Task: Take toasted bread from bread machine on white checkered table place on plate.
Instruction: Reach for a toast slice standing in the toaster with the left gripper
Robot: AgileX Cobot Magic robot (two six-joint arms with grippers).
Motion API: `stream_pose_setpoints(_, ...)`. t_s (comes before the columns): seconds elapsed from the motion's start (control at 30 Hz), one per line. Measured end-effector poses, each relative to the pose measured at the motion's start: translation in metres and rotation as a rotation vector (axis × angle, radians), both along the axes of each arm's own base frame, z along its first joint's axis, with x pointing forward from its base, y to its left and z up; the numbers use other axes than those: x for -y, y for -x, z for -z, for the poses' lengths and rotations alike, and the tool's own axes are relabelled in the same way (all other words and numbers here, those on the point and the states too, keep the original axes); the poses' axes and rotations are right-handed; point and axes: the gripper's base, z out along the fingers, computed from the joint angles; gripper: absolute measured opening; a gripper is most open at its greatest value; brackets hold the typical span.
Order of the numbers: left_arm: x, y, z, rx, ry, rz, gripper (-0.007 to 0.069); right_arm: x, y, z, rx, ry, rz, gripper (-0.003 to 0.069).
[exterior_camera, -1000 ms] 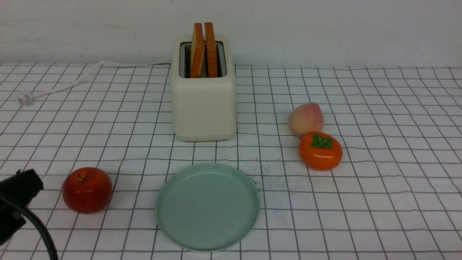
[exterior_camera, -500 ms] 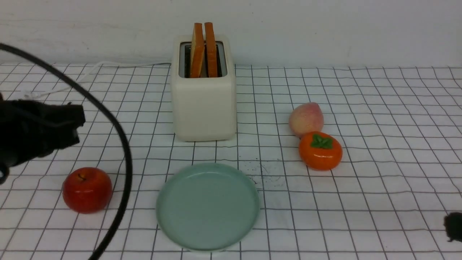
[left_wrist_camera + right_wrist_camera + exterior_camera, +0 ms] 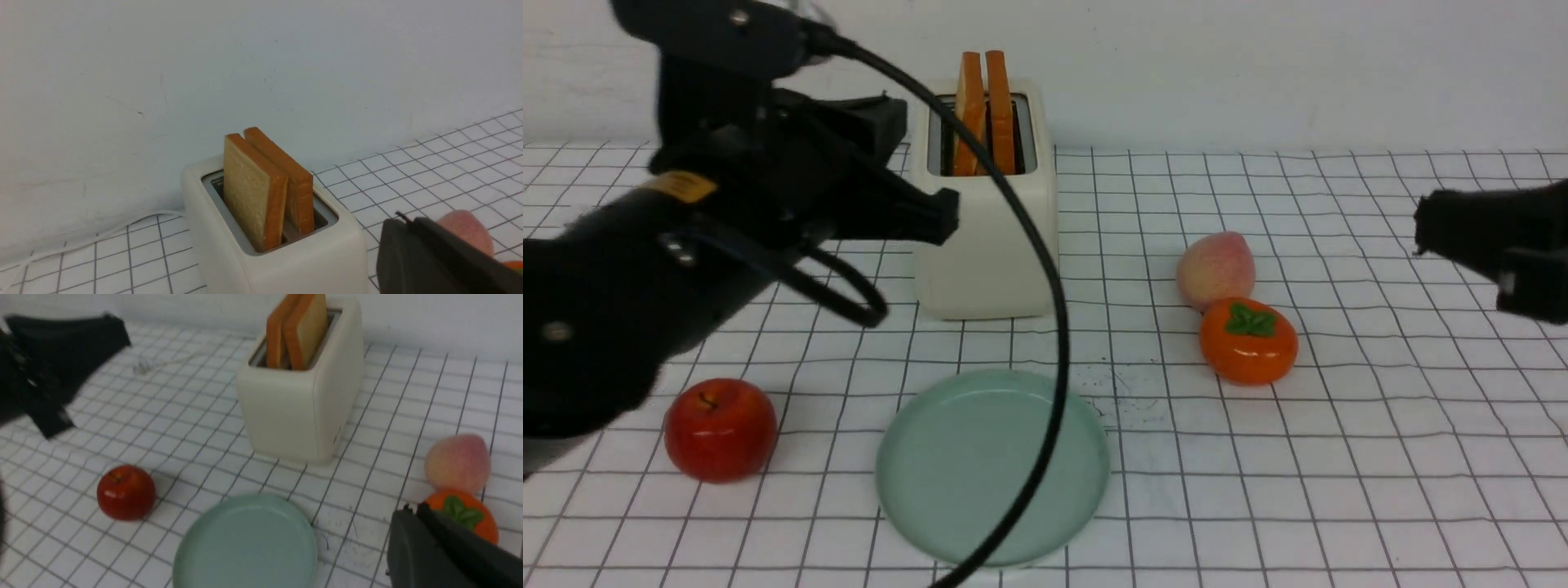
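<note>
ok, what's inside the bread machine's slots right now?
Two toasted bread slices stand in the bread machine, upper parts sticking out and leaning together. Their lower parts and the slot bottoms are hidden by the housing.

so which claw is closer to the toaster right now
Left. The left claw is just off the left side of the toaster, apart from it. The right claw hangs far off to its right, past the peach.
</note>
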Motion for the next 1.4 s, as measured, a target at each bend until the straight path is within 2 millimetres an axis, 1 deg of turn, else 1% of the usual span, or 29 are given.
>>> stream_pose_setpoints(0.03,0.001,-0.001,0.001,-0.002,-0.002,0.001,0.002,0.0,0.0,0.0,0.002,-0.001,0.001,0.0006)
stream_pose_setpoints(0.07,0.012,-0.016,0.01,-0.028,-0.017,0.0,0.0064,0.001,0.001,-0.002,0.019,-0.007,0.002,0.0006)
stream_pose_setpoints(0.1,0.017,-0.024,0.014,-0.044,-0.018,-0.004,0.0095,0.001,0.001,-0.003,0.025,-0.006,0.002,0.0006)
stream_pose_setpoints(0.13,0.021,-0.03,0.018,-0.057,-0.017,-0.008,0.012,0.001,0.002,-0.004,0.032,-0.006,0.001,0.0008)
stream_pose_setpoints(0.17,0.022,-0.032,0.019,-0.062,-0.014,-0.01,0.0134,0.001,0.002,-0.005,0.034,-0.006,0.001,0.0008)
stream_pose_setpoints(0.2,0.029,-0.046,0.024,-0.083,-0.013,-0.017,0.0188,0.002,0.004,-0.009,0.049,-0.009,0.0,0.001)
stream_pose_setpoints(0.23,0.031,-0.052,0.026,-0.093,-0.014,-0.015,0.0221,0.003,0.006,-0.011,0.057,-0.012,-0.002,0.0011)
stream_pose_setpoints(0.27,0.032,-0.055,0.026,-0.096,-0.012,-0.015,0.0227,0.003,0.007,-0.012,0.059,-0.013,-0.002,0.0012)
stream_pose_setpoints(0.3,0.033,-0.067,0.027,-0.12,-0.005,-0.015,0.0269,0.004,0.009,-0.018,0.069,-0.014,-0.006,0.0014)
stream_pose_setpoints(0.33,0.032,-0.069,0.027,-0.123,-0.003,-0.018,0.0274,0.004,0.009,-0.018,0.071,-0.015,-0.006,0.0014)
stream_pose_setpoints(0.37,0.029,-0.081,0.027,-0.153,0.014,-0.019,0.03,0.005,0.012,-0.022,0.073,-0.014,-0.012,0.0015)
stream_pose_setpoints(0.43,0.023,-0.098,0.028,-0.199,0.033,-0.014,0.0321,0.005,0.014,-0.026,0.069,-0.01,-0.019,0.0015)
stream_pose_setpoints(0.5,0.019,-0.105,0.03,-0.218,0.032,-0.014,0.0325,0.005,0.014,-0.027,0.065,-0.008,-0.021,0.0017)
stream_pose_setpoints(0.53,0.015,-0.115,0.034,-0.23,0.024,-0.021,0.0327,0.005,0.015,-0.027,0.062,-0.006,-0.023,0.0019)
stream_pose_setpoints(0.57,0.015,-0.117,0.035,-0.233,0.019,-0.021,0.0327,0.005,0.015,-0.027,0.061,-0.006,-0.023,0.002)
stream_pose_setpoints(0.63,0.014,-0.126,0.045,-0.239,-0.024,-0.022,0.0327,0.005,0.015,-0.026,0.057,-0.003,-0.024,0.0022)
stream_pose_setpoints(0.87,0.016,-0.138,0.069,-0.212,-0.131,-0.037,0.0332,0.005,0.015,-0.026,0.056,-0.003,-0.025,0.0029)
stream_pose_setpoints(1.07,0.016,-0.145,0.076,-0.199,-0.124,-0.056,0.0344,0.006,0.014,-0.03,0.091,-0.022,-0.013,0.0032)
stream_pose_setpoints(1.17,0.018,-0.148,0.078,-0.196,-0.101,-0.054,0.0344,0.006,0.013,-0.031,0.101,-0.027,-0.01,0.0034)
stream_pose_setpoints(1.3,0.022,-0.157,0.078,-0.178,-0.045,-0.062,0.0344,0.006,0.013,-0.031,0.1,-0.027,-0.01,0.0035)
stream_pose_setpoints(1.4,0.024,-0.163,0.078,-0.161,-0.042,-0.066,0.0344,0.006,0.014,-0.031,0.097,-0.024,-0.012,0.0036)
